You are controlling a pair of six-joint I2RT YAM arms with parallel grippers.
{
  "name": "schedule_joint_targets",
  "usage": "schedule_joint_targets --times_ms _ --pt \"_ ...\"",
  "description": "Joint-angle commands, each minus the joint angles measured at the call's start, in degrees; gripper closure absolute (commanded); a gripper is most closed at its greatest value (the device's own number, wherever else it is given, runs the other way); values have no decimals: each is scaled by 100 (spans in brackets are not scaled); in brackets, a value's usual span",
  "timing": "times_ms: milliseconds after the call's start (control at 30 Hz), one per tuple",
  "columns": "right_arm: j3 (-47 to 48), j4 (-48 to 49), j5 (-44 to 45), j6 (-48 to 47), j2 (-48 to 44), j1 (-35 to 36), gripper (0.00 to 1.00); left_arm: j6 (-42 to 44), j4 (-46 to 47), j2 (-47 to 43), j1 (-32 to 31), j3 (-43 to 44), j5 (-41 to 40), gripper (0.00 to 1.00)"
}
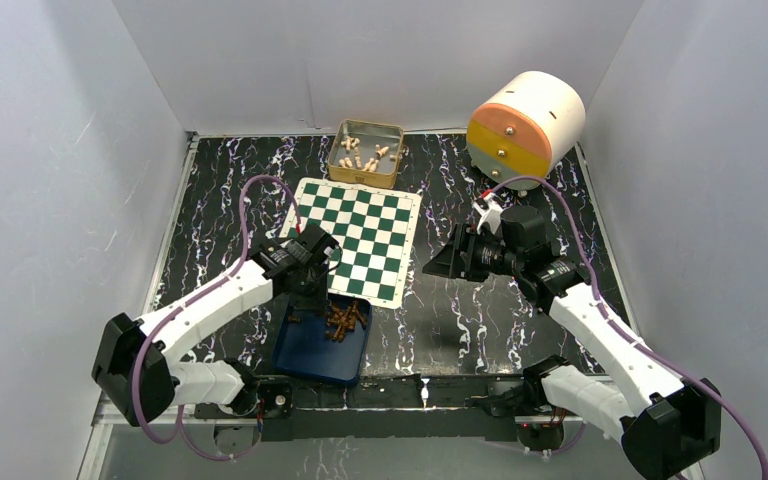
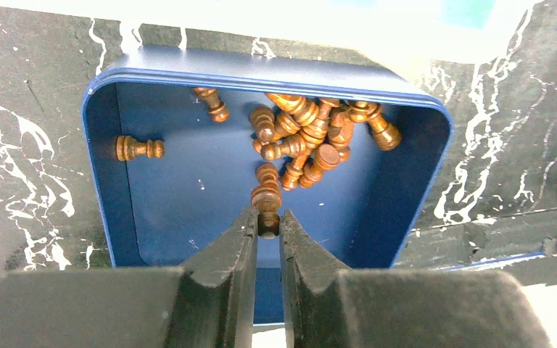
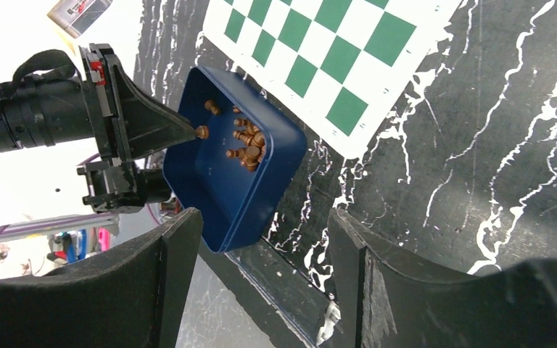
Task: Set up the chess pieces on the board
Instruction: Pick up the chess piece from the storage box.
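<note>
Pinching a brown chess piece [image 2: 266,197] by one end over the blue tray [image 2: 261,74], the left gripper [image 2: 268,223] is clenched on something seemingly light, hard and slippery.

Blue tray [image 1: 308,352], gold tin [image 1: 363,178]

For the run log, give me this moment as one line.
left hand: shut on chess piece over blue tray | right hand: open, empty | board: no pieces yet

The left end effector [image 2: 268,221] hides one end of the chess piece [image 2: 266,196] it pinches. The board [image 3: 333,58] runs past the right wrist view's top edge.
</note>
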Motion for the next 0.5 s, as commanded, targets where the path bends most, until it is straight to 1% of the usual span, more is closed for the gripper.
schedule_joint_targets --times_ms 0,67,200,300,400,467 --pt "37 607 -329 260 -1 74 28 49 -285 -265 -27 332 153 97" --pt "37 680 -365 334 33 149 28 65 -334 -327 -26 403 43 97" --pt "77 647 -311 328 61 236 28 186 -553 -235 -27 672 -641 96" --pt "53 610 -285 309 -5 258 28 390 -633 43 -17 1001 -1099 96" --pt "33 513 -260 245 -103 269 26 624 -703 500 30 1517 -1218 94" --pt "48 401 -194 148 -144 272 23 750 -689 793 197 1791 -1286 94"
